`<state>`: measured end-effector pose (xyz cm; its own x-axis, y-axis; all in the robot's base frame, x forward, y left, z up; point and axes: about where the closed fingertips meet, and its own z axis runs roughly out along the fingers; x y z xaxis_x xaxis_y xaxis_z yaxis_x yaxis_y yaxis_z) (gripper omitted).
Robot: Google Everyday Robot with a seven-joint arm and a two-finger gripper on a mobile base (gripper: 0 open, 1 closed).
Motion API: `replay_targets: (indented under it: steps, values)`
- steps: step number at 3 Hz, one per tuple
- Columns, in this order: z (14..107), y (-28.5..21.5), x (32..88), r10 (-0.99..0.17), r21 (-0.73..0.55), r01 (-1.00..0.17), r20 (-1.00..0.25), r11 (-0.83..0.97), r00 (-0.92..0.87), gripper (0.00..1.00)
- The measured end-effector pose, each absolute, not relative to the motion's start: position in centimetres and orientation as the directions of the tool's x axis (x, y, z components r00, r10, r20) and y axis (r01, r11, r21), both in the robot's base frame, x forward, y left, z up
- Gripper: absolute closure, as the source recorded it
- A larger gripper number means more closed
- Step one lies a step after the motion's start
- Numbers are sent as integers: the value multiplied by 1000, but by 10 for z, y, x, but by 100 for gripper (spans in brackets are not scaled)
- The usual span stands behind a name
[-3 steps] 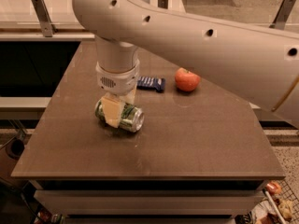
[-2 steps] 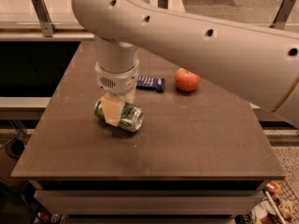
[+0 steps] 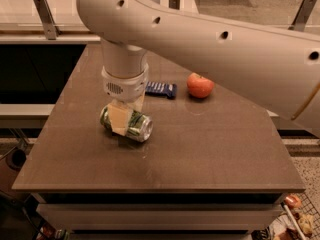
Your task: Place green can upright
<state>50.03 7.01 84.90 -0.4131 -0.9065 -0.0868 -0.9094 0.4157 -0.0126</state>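
Observation:
The green can (image 3: 134,126) lies on its side on the brown table (image 3: 200,149), left of the middle, its silver end facing front right. My gripper (image 3: 121,118) comes straight down from the big white arm and sits over the can's middle. One cream finger pad (image 3: 120,119) lies across the can's front side; the other finger is hidden behind it. The fingers look closed around the can, which rests on the table.
A red apple (image 3: 200,85) sits at the back, right of the middle. A dark blue snack packet (image 3: 161,89) lies just behind the gripper. The white arm crosses the upper right. A counter with metal posts runs along the back.

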Motion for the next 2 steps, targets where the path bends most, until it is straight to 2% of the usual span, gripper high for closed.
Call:
replay_targets:
  steps: [2]
  values:
    - [862,52,500,-908,-41,-914,-142,403,-394,100]
